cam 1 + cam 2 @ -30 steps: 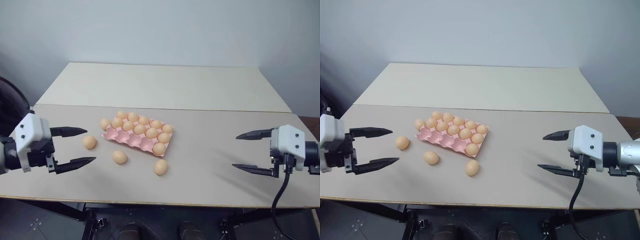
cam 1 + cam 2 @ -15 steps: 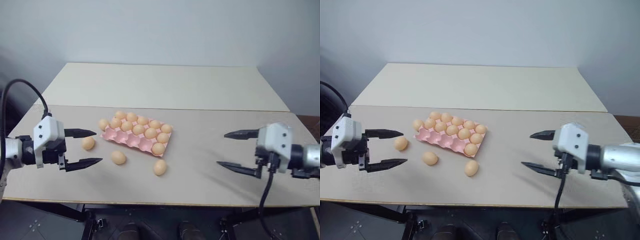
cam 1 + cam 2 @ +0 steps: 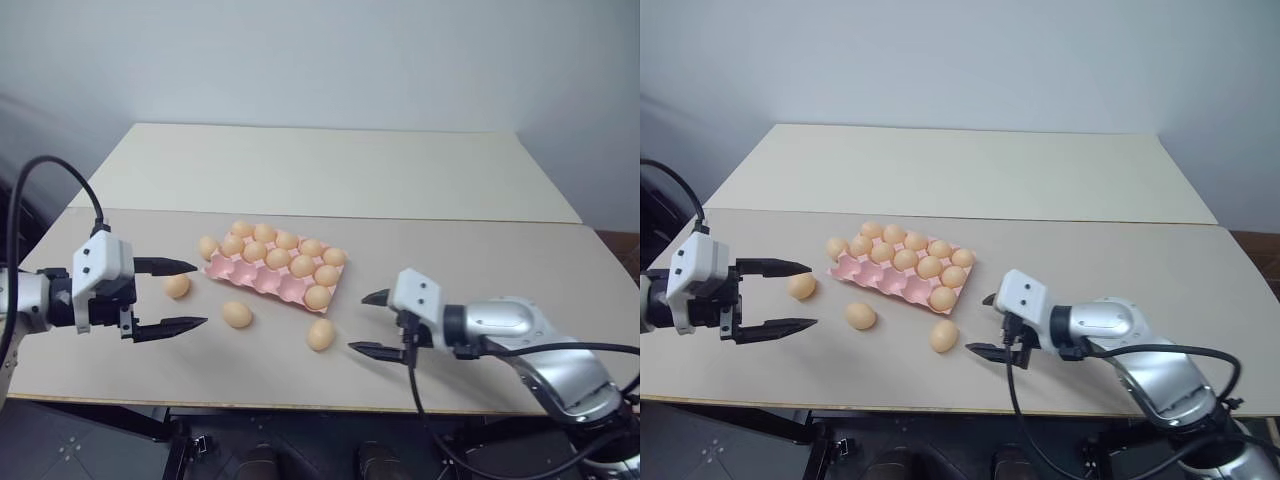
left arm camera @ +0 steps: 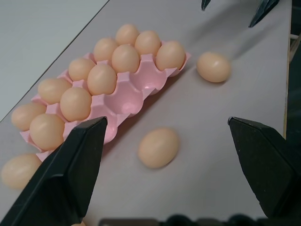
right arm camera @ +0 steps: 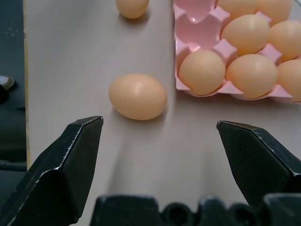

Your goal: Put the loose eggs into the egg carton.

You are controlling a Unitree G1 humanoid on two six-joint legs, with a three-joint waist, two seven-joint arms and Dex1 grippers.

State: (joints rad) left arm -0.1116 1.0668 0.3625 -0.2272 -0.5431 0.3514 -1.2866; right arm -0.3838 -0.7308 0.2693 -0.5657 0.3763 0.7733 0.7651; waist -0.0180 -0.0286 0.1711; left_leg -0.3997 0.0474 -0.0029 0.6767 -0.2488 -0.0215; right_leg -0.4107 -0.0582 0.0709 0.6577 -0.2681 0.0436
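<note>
- Sitting on the table (image 3: 480, 260), your pink carton (image 3: 262, 280) lies left of centre, most cups filled with eggs, and the near row shows empty cups.
- Four loose eggs lie on the table: one egg (image 3: 177, 286) just off the carton's left end, a second egg (image 3: 237, 315) in front of the carton, a third egg (image 3: 321, 335) near the carton's front right corner, and a fourth egg by your left gripper.
- Your left gripper (image 3: 178, 295) hovers at the left with its jaws spread wide and nothing between them; the leftmost egg sits just below the upper fingertip.
- Your right gripper (image 3: 370, 322) sits low over the table, just right of the third egg, jaws wide apart and empty, pointing towards that egg.
- From the right wrist, that egg (image 5: 138, 96) lies ahead between the two fingers (image 5: 66, 165), apart from both, right beside the carton's corner (image 5: 221, 75).
- From the left wrist, the middle egg (image 4: 159, 148) lies ahead, near the carton's front edge (image 4: 127, 101).
</note>
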